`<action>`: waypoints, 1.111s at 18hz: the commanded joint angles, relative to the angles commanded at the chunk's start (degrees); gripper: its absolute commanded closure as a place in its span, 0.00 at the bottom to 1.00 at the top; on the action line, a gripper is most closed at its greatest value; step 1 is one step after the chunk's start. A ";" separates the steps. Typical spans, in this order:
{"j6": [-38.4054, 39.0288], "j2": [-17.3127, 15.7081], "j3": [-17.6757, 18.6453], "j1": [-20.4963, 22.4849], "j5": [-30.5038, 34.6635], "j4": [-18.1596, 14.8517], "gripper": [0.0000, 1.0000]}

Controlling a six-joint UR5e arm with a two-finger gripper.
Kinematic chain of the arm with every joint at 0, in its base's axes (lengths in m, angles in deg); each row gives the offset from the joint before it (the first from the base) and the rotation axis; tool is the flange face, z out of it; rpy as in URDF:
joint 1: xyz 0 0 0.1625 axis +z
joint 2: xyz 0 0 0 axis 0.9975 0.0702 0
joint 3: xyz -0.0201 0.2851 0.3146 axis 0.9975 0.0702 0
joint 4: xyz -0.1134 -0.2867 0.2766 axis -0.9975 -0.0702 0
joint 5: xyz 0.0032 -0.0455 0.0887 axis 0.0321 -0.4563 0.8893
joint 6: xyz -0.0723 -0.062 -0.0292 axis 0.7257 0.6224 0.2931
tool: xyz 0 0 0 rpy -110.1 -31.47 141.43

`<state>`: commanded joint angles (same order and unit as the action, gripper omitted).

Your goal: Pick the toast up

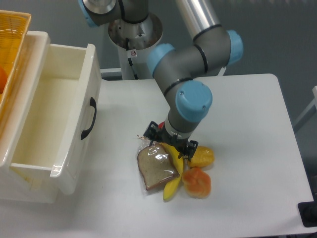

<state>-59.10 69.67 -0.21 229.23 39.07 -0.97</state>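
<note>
A woven yellow wicker basket [11, 44] sits at the upper left edge of the frame, with a sliver of something orange showing inside at the very border. Just right of it stands a cream-white plastic bin [74, 99] with a black handle [89, 118] on its right wall, resting on the left part of the white tabletop [247, 109]. Toward the centre of the frame, slightly below the middle, lies the toast [156, 168], a flat brown bread slice with a darker crust, wrapped in shiny clear plastic, flat on the table with its rounded end up and left. A yellow banana [174, 171] lies along the toast's right edge, touching it. Directly above the toast's upper edge and the banana's upper end hangs the black two-finger gripper [170, 145] of the grey-and-blue robot arm [190, 101], which reaches down from the top centre of the frame, where its round base [134, 34] stands behind the table. The gripper's fingers point down toward the wrap and the banana, spread wide apart, but I cannot tell whether they touch anything. A small patch of red [161, 126] shows behind the gripper. To the right, a yellow bell pepper [203, 156] peeks out beside the gripper, and below it sits an orange lumpy bun-like item [196, 182], touching the banana's lower end.
</note>
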 joint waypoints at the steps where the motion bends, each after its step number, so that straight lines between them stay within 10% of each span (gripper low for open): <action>1: 0.00 0.35 0.09 0.70 0.00 0.44 0.00; 20: 5.63 3.96 0.44 0.88 -0.53 2.90 0.00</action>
<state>-53.47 73.63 0.22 230.11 38.54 1.93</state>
